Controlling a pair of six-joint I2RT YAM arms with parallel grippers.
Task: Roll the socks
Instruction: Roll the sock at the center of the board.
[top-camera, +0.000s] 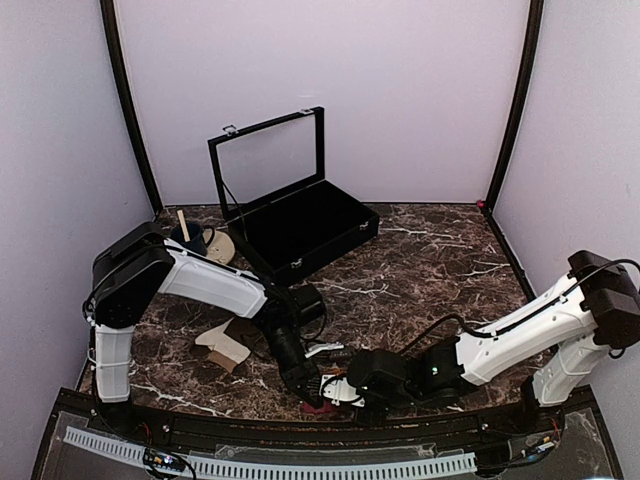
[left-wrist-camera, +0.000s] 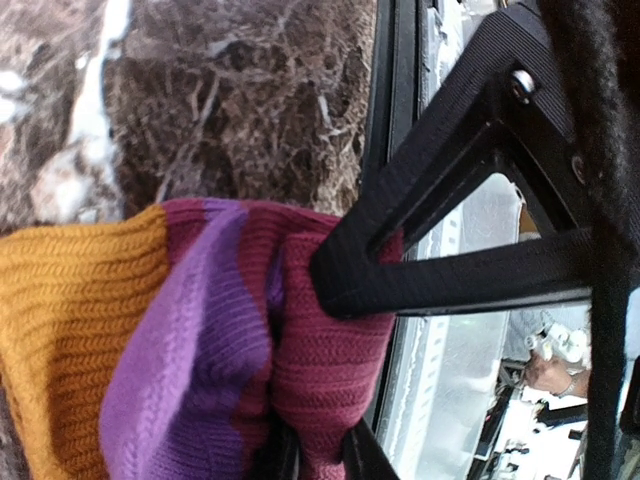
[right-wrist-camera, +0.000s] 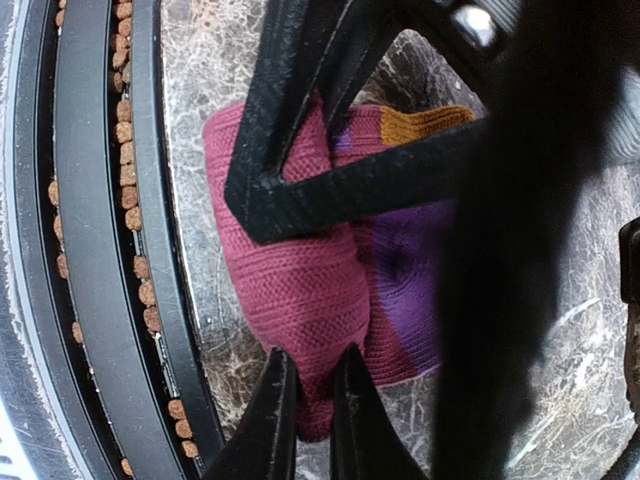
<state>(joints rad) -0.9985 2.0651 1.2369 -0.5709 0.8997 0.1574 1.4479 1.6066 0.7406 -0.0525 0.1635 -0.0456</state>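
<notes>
Between the two grippers, at the near table (top-camera: 430, 260) edge, lies the pink sock (left-wrist-camera: 200, 340), bunched into a loose bundle with its purple band and mustard cuff trailing away toward the back of the table. The left gripper is opening on the magenta fold, and its upper finger dents the knit. This looks like the start of letting go of the roll. The right gripper (right-wrist-camera: 290, 300) comes in from the opposite side, its jaws drawn together on the same magenta end. Fabric fills the gap between them, probably to tuck or turn the bundle. The roll seems only partly formed, since the cuff lies flat and unwrapped.

The black edge rail (right-wrist-camera: 100, 250) runs just beside the right gripper and crowds the sock on that side, leaving little room to swing. The two sets of fingers are nearly touching, so they could snag each other. A cream sock (top-camera: 226, 346) lies well apart beyond the left gripper, not yet handled. Farther off, the open black case (top-camera: 305, 228) and a cup (top-camera: 190, 238) on its saucer (top-camera: 220, 245) stand clear of the work.
</notes>
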